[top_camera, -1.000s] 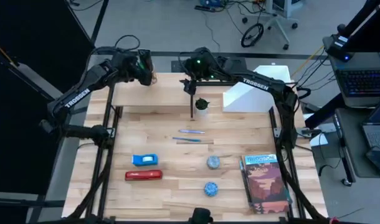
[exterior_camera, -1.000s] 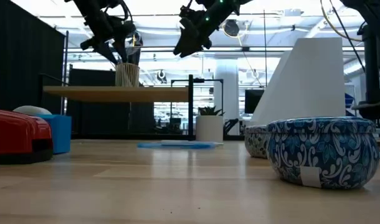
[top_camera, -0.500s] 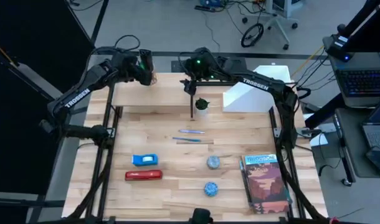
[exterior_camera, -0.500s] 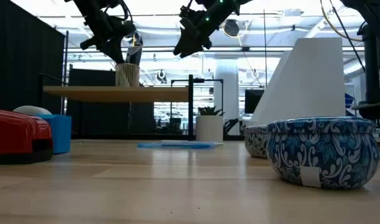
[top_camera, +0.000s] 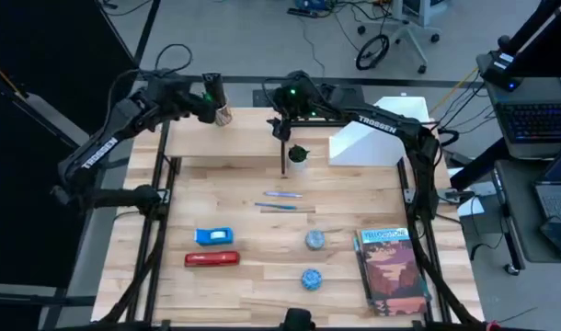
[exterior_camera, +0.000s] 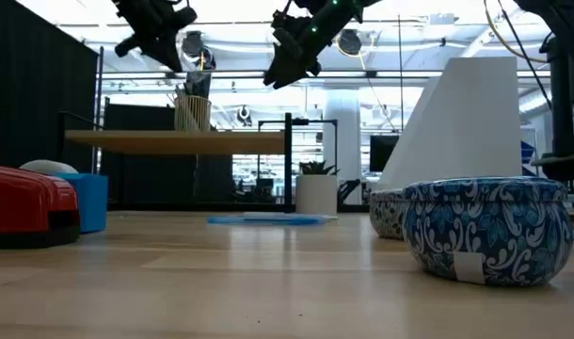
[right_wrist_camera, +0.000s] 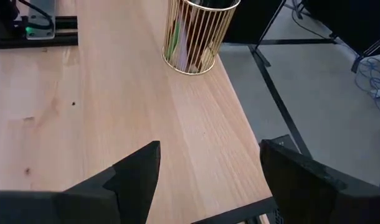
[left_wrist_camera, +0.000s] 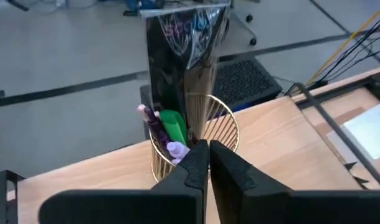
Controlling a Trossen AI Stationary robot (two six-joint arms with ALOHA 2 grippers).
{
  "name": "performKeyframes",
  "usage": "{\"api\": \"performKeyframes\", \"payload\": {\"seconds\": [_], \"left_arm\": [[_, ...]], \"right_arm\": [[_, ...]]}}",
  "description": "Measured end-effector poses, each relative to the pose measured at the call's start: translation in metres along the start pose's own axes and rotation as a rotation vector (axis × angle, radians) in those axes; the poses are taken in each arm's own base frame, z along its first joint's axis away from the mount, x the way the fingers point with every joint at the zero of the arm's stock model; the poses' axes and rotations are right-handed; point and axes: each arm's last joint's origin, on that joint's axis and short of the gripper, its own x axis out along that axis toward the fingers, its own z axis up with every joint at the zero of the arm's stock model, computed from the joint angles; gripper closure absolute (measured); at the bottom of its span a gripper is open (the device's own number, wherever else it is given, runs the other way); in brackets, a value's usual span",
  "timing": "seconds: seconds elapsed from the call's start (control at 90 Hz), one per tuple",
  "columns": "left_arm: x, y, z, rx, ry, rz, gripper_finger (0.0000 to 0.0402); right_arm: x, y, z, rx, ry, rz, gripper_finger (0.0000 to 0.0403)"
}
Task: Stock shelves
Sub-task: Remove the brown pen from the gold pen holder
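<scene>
Light-wood shelf (top_camera: 227, 138) carries a gold wire cup (left_wrist_camera: 193, 140) just below the left gripper (left_wrist_camera: 208, 163), fingers pressed together, empty. Right gripper (right_wrist_camera: 209, 163) hovers spread over the plank.

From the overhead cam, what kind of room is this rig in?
Probably a robotics lab or workshop, not a shop. Cables trail across the bare floor, a wheeled office chair stands behind the table, and open laptops sit on a side bench to the right. The low view shows a big open hall behind.
</scene>
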Motion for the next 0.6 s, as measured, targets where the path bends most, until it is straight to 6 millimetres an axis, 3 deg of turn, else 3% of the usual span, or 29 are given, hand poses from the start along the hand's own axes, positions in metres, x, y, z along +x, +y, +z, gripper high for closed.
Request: {"api": "performKeyframes", "payload": {"seconds": [0.4,0.6], "left_arm": [[-0.0063,-0.0036,0.006,0.072,-0.062,-0.106,0.0396],[-0.0064,-0.0057,0.0074,0.142,-0.074,-0.161,0.0318]], "right_arm": [[0.0,-0.0002,0.0009,-0.026,-0.01,-0.002,0.0147],[0.0,-0.0002,0.0008,-0.043,-0.008,-0.002,0.0147]]}}
